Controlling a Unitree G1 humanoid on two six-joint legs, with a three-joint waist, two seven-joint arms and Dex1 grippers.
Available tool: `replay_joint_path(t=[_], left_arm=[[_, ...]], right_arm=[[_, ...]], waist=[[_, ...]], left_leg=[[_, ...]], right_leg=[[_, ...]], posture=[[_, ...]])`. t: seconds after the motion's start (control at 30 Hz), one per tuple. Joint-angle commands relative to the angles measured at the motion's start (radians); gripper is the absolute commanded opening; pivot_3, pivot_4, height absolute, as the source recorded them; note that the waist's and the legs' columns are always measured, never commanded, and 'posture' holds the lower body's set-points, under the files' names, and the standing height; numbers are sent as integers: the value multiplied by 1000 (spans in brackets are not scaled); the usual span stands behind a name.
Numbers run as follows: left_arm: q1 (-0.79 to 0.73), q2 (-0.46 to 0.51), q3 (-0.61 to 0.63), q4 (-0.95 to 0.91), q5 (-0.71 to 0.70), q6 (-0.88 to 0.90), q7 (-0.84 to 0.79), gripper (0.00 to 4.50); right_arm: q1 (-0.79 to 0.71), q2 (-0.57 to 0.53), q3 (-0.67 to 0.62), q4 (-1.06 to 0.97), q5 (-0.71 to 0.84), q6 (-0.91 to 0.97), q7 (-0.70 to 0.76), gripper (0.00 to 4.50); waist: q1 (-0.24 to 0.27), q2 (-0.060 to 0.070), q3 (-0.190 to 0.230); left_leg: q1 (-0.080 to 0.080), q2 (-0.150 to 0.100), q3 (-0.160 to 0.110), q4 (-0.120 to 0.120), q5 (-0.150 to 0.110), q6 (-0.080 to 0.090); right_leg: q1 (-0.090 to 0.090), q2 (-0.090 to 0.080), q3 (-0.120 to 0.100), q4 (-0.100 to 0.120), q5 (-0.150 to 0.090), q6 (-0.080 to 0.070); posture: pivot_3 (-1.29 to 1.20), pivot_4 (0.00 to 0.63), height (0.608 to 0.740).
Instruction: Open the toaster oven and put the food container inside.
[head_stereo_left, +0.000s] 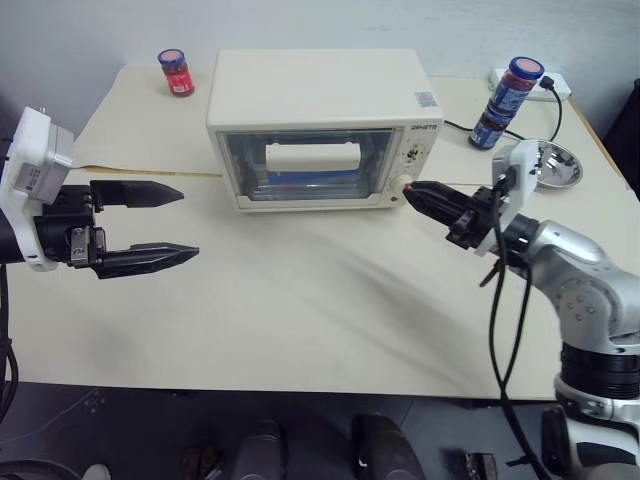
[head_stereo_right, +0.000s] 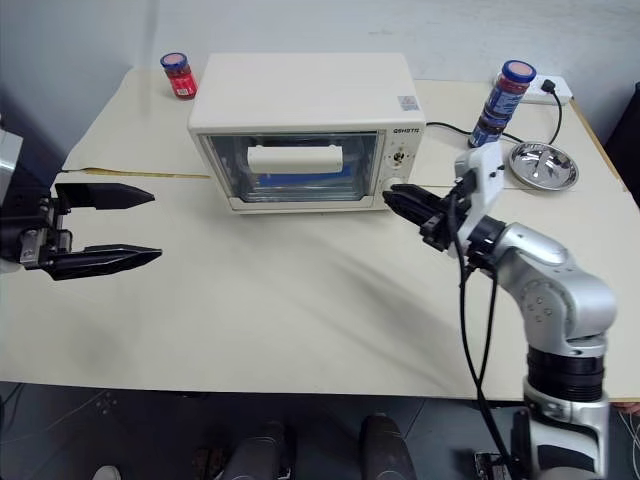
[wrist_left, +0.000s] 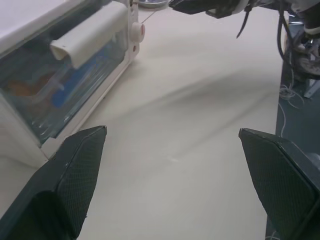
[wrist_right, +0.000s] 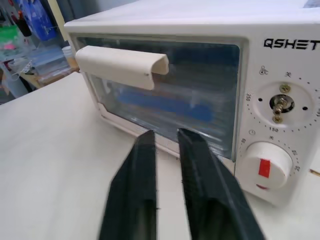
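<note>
Toaster oven door shut, food container already inside behind glass. Your left gripper left of oven, fingers wide apart, empty. Right gripper at oven's front right corner, fingers slightly apart, empty. Risk: swing right arm carelessly, you bump white dial.

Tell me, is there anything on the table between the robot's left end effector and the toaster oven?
No. In the left eye view only bare table lies between the open left end effector and the toaster oven.
</note>
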Motion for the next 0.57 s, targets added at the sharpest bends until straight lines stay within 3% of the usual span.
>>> replay_joint_path(t=[0.03, 0.27, 0.37, 0.57], left_arm=[[0, 5, 19, 22, 25, -32, 2, 4500], [25, 22, 33, 67, 73, -78, -24, 4500], [28, 36, 42, 85, 87, -96, -43, 4500], [15, 44, 38, 105, 98, -106, -48, 4500]], right_arm=[[16, -134, -69, 9, 36, 10, 120, 2096], [59, -411, -117, 77, 68, 11, 396, 4460], [53, -465, -120, 103, 78, 11, 463, 4460], [18, -440, -98, 131, 42, -32, 432, 4460]], waist=[[0, 0, 0], [-3, 0, 0], [-3, 0, 0], [-2, 0, 0]], left_leg=[[0, 0, 1, 0, 0, 0], [0, 1, 4, 0, -1, 1], [1, 2, 5, 0, -1, 1], [0, 3, 5, 0, -1, 1]], right_leg=[[0, 0, 0, 0, 0, 0], [0, 0, 0, -1, 0, 0], [0, 1, 1, -1, 0, 0], [-1, 0, 1, -1, 0, 0]], posture=[[0, 150, 740], [0, 150, 740], [0, 150, 740], [0, 150, 740]])
